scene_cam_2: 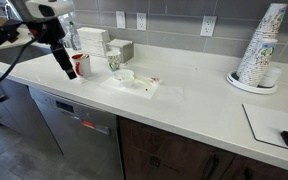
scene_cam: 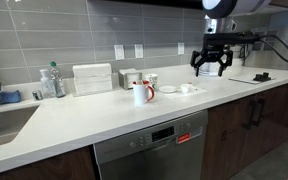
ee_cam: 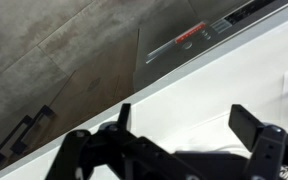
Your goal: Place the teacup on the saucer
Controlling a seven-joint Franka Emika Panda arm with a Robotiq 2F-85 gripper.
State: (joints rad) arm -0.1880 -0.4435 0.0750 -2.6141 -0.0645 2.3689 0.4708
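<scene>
The low white teacup stands on the white counter, just right of the flat white saucer. In an exterior view the saucer and the teacup are small and hard to tell apart. My gripper is open and empty, held high above the counter's front edge, apart from both. It also shows in an exterior view. In the wrist view my open jaws frame bare counter and the edge; neither teacup nor saucer shows there.
A taller white mug with red handle stands left of the saucer. A white box, bottles and a sink are further left. A stack of paper cups stands far right. A dishwasher sits below the counter.
</scene>
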